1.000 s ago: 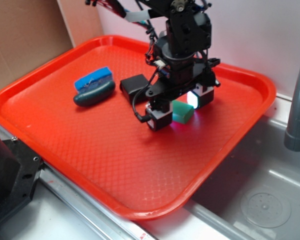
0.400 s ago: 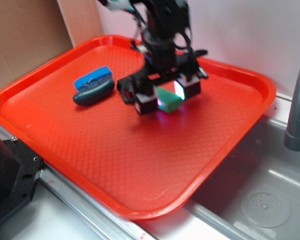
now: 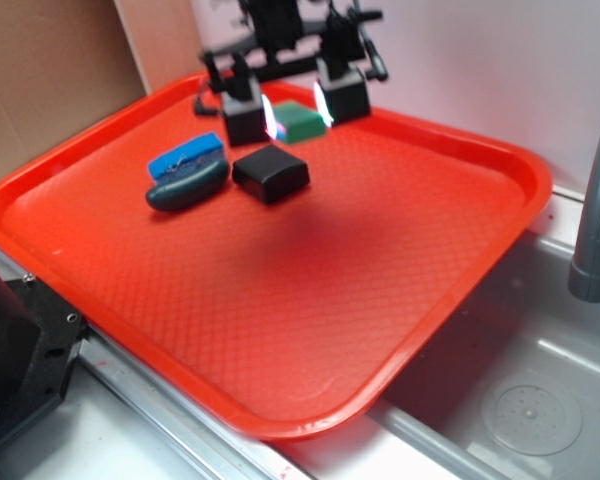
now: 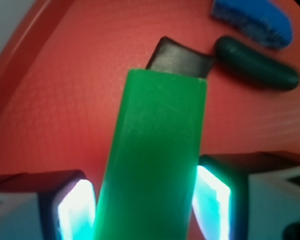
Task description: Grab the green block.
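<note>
My gripper is shut on the green block and holds it in the air above the back of the red tray. In the wrist view the green block stands between my two lit fingers, which press on its sides. The block hangs above the black box.
A dark green cucumber-like piece and a blue block lie left of the black box; all three also show in the wrist view. A grey sink and faucet pipe lie to the right. Cardboard stands behind at the left.
My gripper has risen with the green block and moved back and left, from the tray's middle to above the black box.
</note>
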Motion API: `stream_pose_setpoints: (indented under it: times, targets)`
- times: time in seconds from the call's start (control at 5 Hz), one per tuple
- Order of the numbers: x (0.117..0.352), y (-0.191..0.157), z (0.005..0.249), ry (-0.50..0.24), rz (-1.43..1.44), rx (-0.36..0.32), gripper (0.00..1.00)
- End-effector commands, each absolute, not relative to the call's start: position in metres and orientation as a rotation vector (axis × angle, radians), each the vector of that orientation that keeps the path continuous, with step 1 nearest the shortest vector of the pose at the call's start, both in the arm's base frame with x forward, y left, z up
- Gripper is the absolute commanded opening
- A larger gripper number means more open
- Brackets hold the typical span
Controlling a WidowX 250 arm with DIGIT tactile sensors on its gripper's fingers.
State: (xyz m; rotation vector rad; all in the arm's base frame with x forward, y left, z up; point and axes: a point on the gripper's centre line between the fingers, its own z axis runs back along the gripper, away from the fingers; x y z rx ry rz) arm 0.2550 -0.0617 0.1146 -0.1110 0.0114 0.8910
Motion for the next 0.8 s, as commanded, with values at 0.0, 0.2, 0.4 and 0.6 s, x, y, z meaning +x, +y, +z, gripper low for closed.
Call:
stream_pose_setpoints:
  times: [0.0, 0.2, 0.4, 0.6]
  targets:
    - [0.244, -0.028, 0.187, -0.128, 0.513, -0.115, 0.00]
    - [0.234, -0.019, 0.203, -0.162, 0.345, -0.105, 0.00]
    - [0.226, -0.016, 0.208, -0.176, 0.298, -0.167, 0.00]
    - [0.227, -0.017, 0.211, -0.186, 0.214, -0.123, 0.00]
